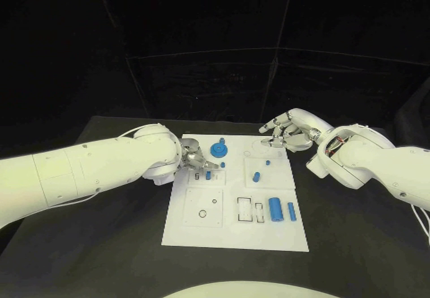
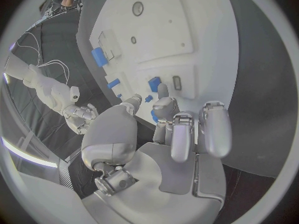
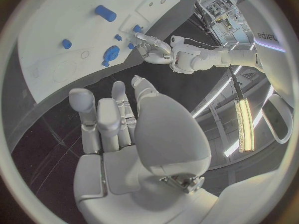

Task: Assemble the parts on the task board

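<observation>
Board (image 1: 235, 230), white, is laid flat at the middle of the black table (image 1: 358, 242). Left hand (image 1: 194, 158) is held over the board's left edge, fingers apart, nothing seen in its grasp; a small blue part (image 1: 208, 176) stands just beside its fingertips. Right hand (image 1: 288, 131) is held at the board's far right corner, fingers loosely apart, nothing seen gripped. Blue gear (image 1: 219, 149) is seated near the far edge, between the hands. Blue peg (image 1: 255, 177) lies mid-board. Blue cylinder (image 1: 276, 210) and slimmer bar (image 1: 291, 211) lie side by side toward the right edge.
</observation>
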`<state>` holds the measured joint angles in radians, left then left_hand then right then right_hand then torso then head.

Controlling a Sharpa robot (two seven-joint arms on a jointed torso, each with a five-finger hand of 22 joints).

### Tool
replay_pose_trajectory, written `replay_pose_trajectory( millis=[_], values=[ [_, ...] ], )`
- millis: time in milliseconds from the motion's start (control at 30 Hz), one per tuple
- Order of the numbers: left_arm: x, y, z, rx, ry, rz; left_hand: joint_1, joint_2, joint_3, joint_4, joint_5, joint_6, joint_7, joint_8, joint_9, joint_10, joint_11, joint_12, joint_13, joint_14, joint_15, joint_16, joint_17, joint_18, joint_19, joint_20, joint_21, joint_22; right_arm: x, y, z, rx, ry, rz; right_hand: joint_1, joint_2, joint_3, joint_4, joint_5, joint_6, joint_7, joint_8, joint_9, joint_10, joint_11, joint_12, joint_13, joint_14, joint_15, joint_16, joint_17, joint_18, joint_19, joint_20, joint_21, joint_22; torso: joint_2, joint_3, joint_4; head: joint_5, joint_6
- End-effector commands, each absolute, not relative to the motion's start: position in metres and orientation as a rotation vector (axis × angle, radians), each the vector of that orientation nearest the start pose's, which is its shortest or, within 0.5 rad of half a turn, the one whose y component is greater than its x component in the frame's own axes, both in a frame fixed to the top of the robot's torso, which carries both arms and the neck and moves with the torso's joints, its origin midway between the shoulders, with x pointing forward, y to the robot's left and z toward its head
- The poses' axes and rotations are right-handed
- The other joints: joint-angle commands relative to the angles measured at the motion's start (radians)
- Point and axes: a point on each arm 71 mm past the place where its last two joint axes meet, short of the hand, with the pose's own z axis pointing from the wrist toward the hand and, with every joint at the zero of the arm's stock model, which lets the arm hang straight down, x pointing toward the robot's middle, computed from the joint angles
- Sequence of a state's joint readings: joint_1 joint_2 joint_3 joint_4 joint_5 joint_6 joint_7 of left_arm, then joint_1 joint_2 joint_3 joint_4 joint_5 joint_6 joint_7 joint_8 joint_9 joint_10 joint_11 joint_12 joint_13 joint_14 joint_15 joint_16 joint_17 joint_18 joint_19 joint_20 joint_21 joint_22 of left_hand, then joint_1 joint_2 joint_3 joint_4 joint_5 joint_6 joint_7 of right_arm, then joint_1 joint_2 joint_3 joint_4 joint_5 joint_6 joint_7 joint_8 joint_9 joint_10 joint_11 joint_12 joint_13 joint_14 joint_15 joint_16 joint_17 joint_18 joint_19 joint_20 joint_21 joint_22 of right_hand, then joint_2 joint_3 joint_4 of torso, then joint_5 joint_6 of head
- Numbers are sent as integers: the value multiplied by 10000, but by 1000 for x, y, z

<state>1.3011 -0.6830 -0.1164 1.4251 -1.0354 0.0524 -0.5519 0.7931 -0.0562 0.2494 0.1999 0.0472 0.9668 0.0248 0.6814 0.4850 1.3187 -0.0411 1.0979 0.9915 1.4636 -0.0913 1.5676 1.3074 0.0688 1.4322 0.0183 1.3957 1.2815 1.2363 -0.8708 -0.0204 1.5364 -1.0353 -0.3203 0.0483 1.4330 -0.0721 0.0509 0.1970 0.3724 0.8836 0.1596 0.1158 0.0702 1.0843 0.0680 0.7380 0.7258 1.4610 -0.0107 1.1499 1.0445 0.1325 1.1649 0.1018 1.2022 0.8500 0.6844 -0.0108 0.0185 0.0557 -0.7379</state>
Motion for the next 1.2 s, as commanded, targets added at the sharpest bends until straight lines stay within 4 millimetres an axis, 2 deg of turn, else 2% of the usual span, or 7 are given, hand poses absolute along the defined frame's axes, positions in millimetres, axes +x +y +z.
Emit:
replay_pose_trajectory(
  millis=[33,267,367,533,800,1067,1200],
  values=[
    [505,169,-193,-2024,22451,-4246,188,-7,-138,-11,15,-52,44,-69,-2,-89,28,-88,-86,1072,-37,32,2634,-47,-30,-20,-75,-49,492,-208,-156,1600,16526,9616,-42,-31,5,69,52,-73,18,46,4,-65,20,-29,-15,-66,23,-52,-9,62,-89,-11,-36,-9,4,0,-3,4,31],
    [524,185,-160,-2100,22372,-3969,778,-24,-614,-172,17,-314,156,-197,-50,-397,126,-448,-489,1072,40,32,2634,15,-194,44,-300,-347,494,-209,-157,1650,16534,9561,-42,-31,5,69,52,-73,18,46,4,-65,20,-29,-15,-66,23,-52,-9,62,-89,-11,-36,-9,1,19,-5,21,74],
    [536,196,-155,-2217,22610,-3407,900,21,-765,-166,17,-378,189,-246,-77,-452,155,-496,-549,1072,64,32,2634,34,-242,68,-368,-434,495,-209,-157,1655,16538,9557,-46,-29,4,75,53,-75,19,48,4,-65,20,-27,-17,-66,24,-49,0,62,-91,-10,-41,-14,2,20,3,22,85],
    [552,209,-155,-2430,23016,-2586,1002,145,-1092,-46,12,-476,246,-325,-124,-597,205,-630,-708,1072,108,32,2634,76,-345,111,-515,-619,495,-208,-157,1647,16548,9571,-49,-28,4,81,55,-78,19,49,4,-66,21,-26,-19,-67,25,-46,9,63,-93,-9,-46,-18,15,8,-7,25,99],
    [572,211,-160,-2680,23190,-2107,1238,345,-1369,13,17,-575,302,-439,-207,-666,255,-651,-753,1072,150,32,2634,89,-376,153,-577,-674,495,-205,-157,1621,16533,9620,-48,-26,5,83,56,-79,19,51,4,-65,20,-24,-20,-67,25,-46,10,62,-92,-9,-47,-17,19,3,-18,82,93],
    [582,208,-169,-2697,23256,-1950,1305,402,-1430,21,17,-572,309,-452,-224,-664,262,-627,-733,1072,158,32,2634,85,-367,162,-569,-654,495,-202,-157,1580,16519,9686,-42,-20,11,84,60,-80,18,53,4,-65,19,-22,-21,-67,25,-47,14,63,-93,-8,-52,-21,24,5,-23,84,80],
    [582,205,-175,-2566,23384,-1929,1318,415,-1445,23,17,-567,309,-453,-227,-659,263,-615,-722,1072,159,32,2634,82,-360,164,-561,-639,495,-201,-157,1565,16517,9708,-42,-20,11,84,60,-80,18,53,4,-65,19,-22,-21,-67,25,-47,14,63,-93,-8,-52,-21,18,6,5,77,53]
  ],
)
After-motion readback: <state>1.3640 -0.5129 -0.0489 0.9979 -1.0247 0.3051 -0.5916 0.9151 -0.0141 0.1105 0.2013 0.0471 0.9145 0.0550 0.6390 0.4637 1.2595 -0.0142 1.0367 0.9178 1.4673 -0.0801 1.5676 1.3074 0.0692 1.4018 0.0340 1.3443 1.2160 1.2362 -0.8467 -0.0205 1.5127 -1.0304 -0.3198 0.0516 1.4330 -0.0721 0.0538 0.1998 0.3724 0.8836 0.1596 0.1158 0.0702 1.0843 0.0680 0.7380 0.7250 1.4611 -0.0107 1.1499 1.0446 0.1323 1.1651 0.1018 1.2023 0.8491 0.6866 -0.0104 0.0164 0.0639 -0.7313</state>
